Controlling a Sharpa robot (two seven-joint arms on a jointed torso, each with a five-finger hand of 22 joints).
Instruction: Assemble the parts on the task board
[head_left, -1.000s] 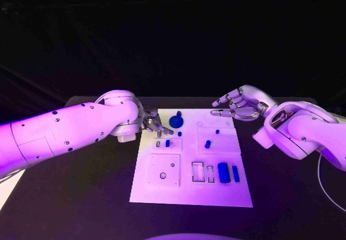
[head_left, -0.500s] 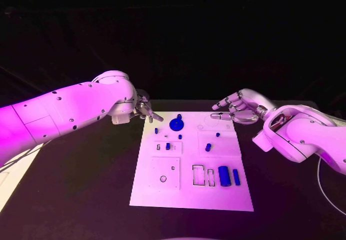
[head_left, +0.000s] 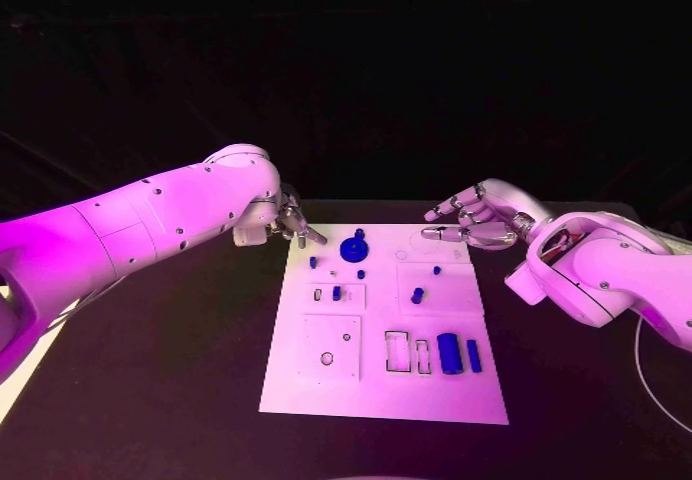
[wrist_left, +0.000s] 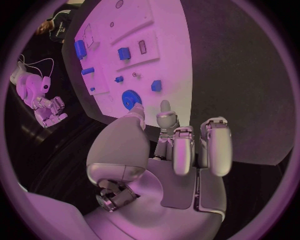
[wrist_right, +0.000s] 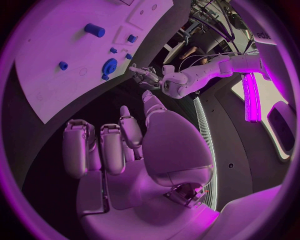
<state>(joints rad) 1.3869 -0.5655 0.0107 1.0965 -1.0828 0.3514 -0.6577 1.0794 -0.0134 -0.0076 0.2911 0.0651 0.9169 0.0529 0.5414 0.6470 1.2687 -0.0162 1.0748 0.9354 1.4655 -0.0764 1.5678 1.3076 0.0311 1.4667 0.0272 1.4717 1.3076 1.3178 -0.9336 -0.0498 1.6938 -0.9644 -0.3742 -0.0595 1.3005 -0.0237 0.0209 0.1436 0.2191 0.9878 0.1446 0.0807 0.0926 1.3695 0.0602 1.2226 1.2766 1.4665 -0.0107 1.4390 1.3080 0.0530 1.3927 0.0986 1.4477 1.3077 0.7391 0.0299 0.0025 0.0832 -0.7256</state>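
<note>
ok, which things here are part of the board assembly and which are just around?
Job:
- task board
- blue gear
- blue cylinder
- blue bar
- small blue pegs
- left hand
- right hand

Just around:
- black table

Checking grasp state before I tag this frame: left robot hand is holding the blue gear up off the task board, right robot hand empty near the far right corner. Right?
Not quite. The blue gear lies on the task board, not in the left robot hand, which holds nothing and sits off the board's far left corner; the left wrist view shows its fingers closed and empty. The right robot hand is empty near the far right corner, as you said.
</note>
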